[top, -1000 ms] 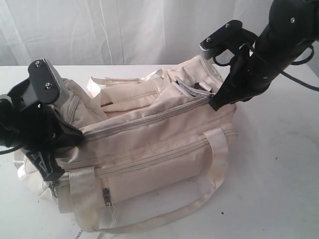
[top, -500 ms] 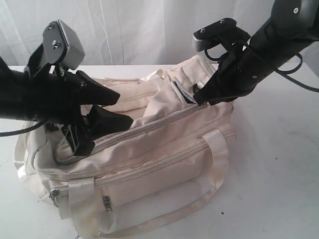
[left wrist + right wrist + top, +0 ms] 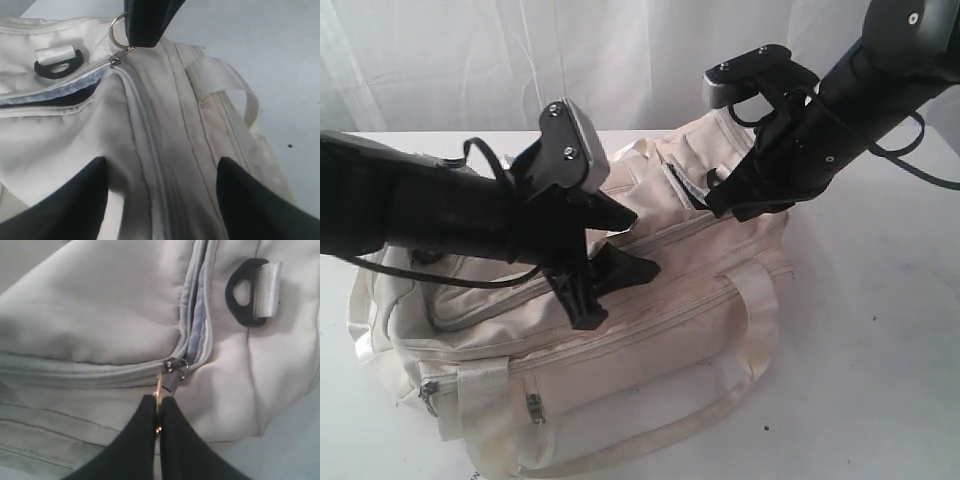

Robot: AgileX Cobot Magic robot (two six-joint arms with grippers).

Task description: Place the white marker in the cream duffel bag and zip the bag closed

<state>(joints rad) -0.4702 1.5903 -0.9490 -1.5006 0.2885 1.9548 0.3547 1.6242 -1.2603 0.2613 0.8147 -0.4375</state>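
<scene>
A large, soft cream duffel bag (image 3: 650,330) of fabric lies across the middle and left of the white tabletop (image 3: 880,330). Its front pocket and shiny webbing handles (image 3: 755,300) face the near edge.

The left gripper (image 3: 646,243) reaches in from the left edge and hangs over the top of the bag. Its two black fingers (image 3: 75,200) stand wide apart and hold nothing. In the left wrist view they straddle the closed length of the grey top zipper (image 3: 150,150), one finger on each side of the seam. Whether the tips touch the fabric cannot be told.

The right gripper (image 3: 712,208) comes down from the far right corner to the bag's right end. Its black fingers (image 3: 135,440) are pressed together on the small metal ring pull (image 3: 158,390) of the zipper. The ring hangs from the metal slider (image 3: 175,365), which sits just beyond the fingertips. From the slider the zipper runs closed along the top of the bag towards the left gripper. On the other side of the slider a short stretch gapes open, showing grey-blue lining (image 3: 197,325) and a dark gap (image 3: 55,97). A black plastic strap ring (image 3: 242,292) on a shiny cream webbing tab lies on the bag's end just beside this open stretch, apart from both grippers.
</scene>
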